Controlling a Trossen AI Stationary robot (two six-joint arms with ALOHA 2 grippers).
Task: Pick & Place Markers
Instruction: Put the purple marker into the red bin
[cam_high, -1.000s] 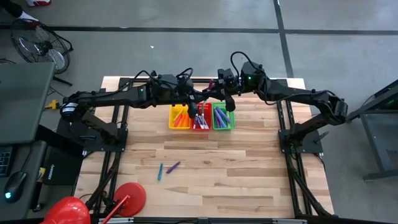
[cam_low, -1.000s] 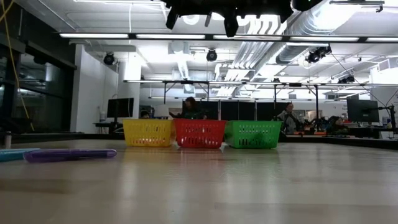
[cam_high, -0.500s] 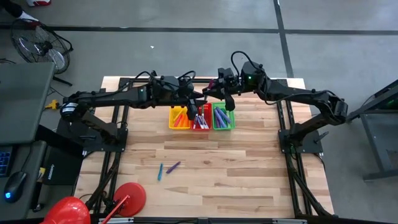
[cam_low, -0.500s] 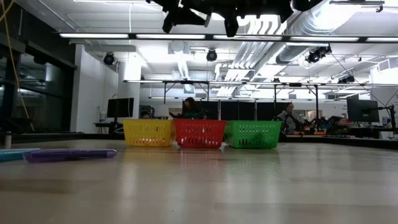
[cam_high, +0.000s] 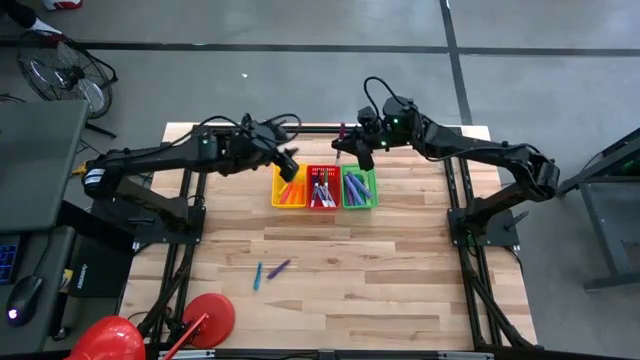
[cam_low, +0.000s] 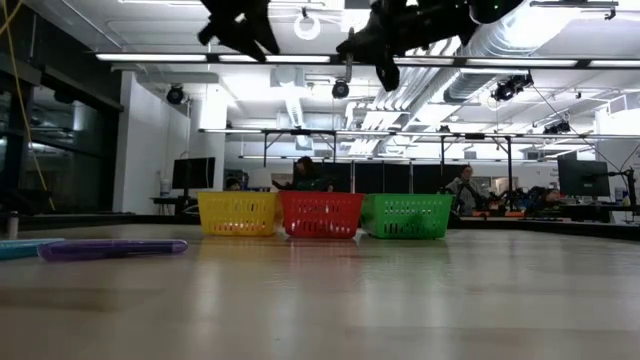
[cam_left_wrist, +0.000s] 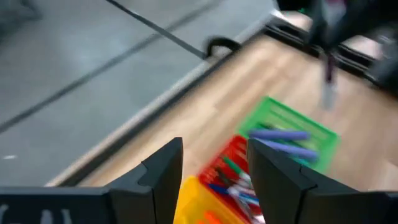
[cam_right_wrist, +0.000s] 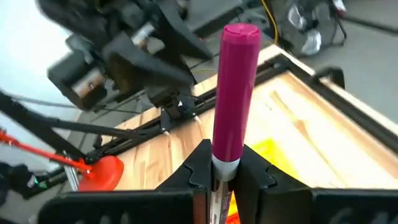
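Three small plastic mesh baskets are counted in a row at the far side of the light wooden desk (cam_high: 400, 270): one yellow basket (cam_high: 289, 187), one red basket (cam_high: 322, 187), one green basket (cam_high: 359, 188). Markers are seen inside all three, too small to count from above. Two loose markers are left on the desk nearer the front: a teal marker (cam_high: 257, 276) and a purple marker (cam_high: 279, 268), just beside each other. One magenta-capped marker (cam_right_wrist: 235, 93) is gripped upright in the clenched jaws of the right gripper (cam_high: 345, 150), held above the desk's far edge behind the baskets. The left gripper (cam_high: 288, 160) is seen above the yellow basket's far corner, jaws released and empty. Compared with a second ago, the left gripper is pulled back leftward from over the red basket and its jaws are parted; the right gripper is shifted slightly.
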